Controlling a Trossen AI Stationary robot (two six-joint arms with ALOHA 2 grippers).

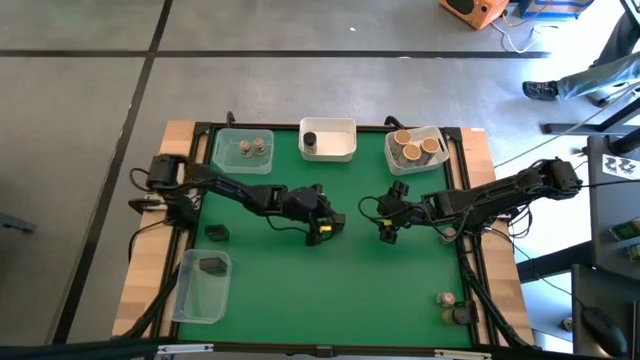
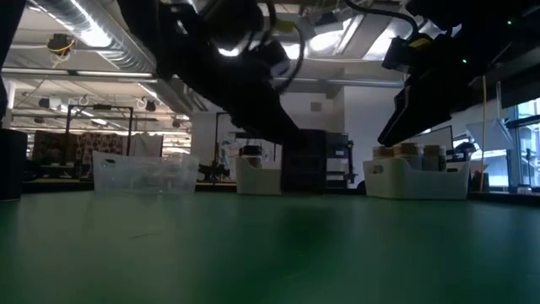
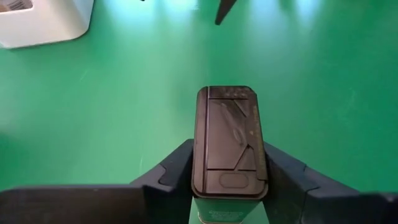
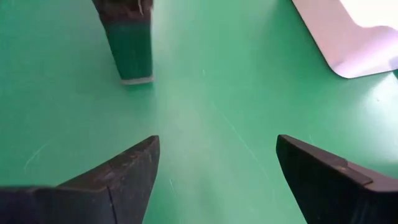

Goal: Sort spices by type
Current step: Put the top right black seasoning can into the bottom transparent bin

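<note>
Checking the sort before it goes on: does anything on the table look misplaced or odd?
Nothing spilled or tipped. Unsorted spices remain: a dark block loose beside the left tub, and jars on the green at the right corner. The left gripper holds another block.

The table (image 1: 330, 280) is bright green with a pale wood edge. The left claw (image 3: 227, 186) is black, around a green tin (image 3: 229, 149) with a dark brown lid. The jars (image 1: 415, 147) have tan lids, and the middle tub (image 1: 330, 140) is white.
</note>
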